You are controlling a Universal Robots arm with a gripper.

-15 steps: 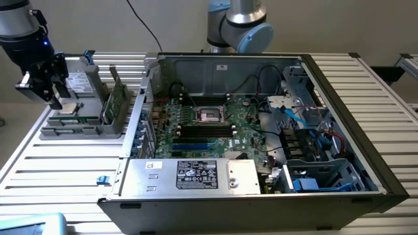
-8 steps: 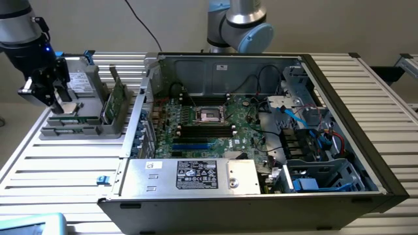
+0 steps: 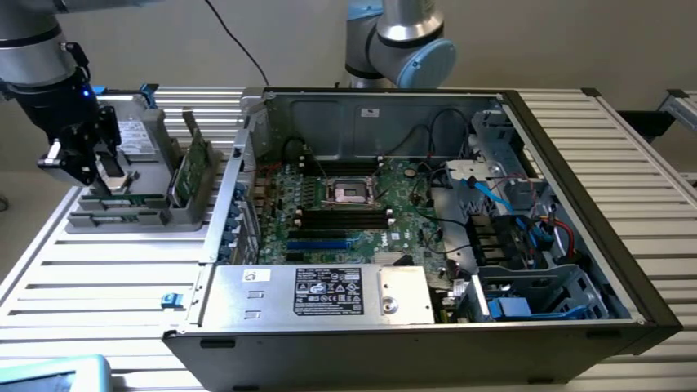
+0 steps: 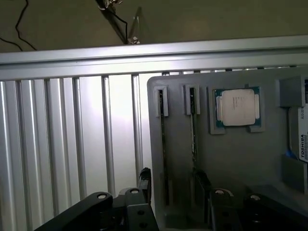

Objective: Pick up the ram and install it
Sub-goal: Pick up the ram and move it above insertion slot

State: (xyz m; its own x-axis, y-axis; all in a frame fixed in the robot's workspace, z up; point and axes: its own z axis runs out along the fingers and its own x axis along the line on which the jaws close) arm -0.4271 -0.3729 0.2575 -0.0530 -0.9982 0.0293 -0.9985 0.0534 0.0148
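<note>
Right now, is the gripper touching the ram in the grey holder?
Cannot tell. In the wrist view the open gripper has a finger either side of the ram, one overlapping the second stick; neither view shows contact or a gap plainly.

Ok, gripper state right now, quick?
Gripper: open, holding nothing, close above the ram standing in its grey holder.

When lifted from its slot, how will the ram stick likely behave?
Probably stiff: the ram is a thin flat board standing on edge in the grey holder. Likely light for its length, yet fragile, being so thin.
</note>
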